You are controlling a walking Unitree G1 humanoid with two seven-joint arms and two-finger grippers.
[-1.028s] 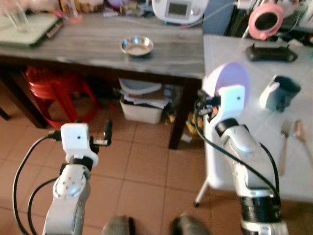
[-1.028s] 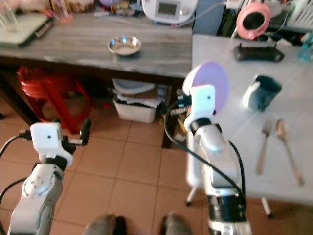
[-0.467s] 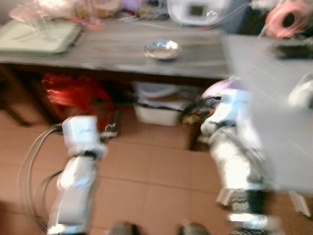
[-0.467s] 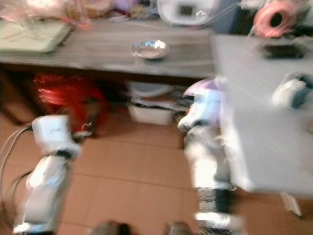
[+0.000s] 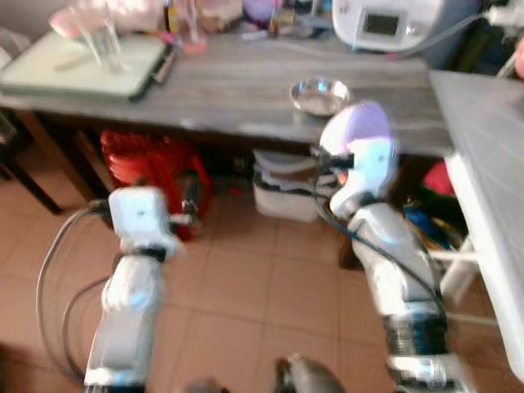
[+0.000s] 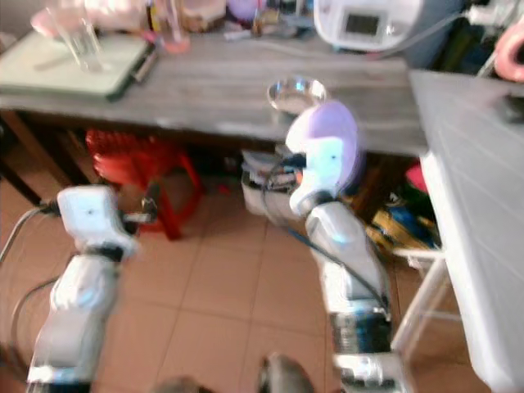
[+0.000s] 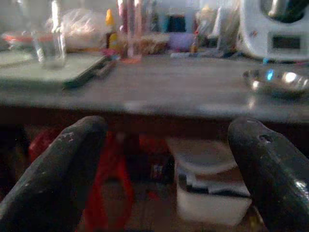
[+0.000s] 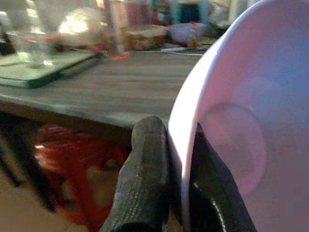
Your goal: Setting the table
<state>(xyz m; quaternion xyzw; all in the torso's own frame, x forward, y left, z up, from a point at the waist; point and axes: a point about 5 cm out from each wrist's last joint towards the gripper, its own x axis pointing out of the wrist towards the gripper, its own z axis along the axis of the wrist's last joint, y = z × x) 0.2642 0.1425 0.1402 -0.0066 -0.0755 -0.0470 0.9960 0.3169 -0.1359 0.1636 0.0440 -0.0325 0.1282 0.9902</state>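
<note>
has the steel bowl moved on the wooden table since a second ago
No. The steel bowl sits on the wooden table before the white appliance as earlier; the camera turned.

The right arm [image 6: 340, 246] rose mid-frame, carrying a pale purple bowl [image 6: 323, 147] on edge above its wrist. Just beyond the bowl, a small steel bowl [image 6: 296, 93] sat on the grey wooden table [image 6: 205, 90]. The left arm [image 6: 82, 270] stood apart from it, near a red stool [image 6: 135, 164] under the table. A white table [image 6: 475, 213] lay off to the right arm's outer side. The picture was blurred.
</note>
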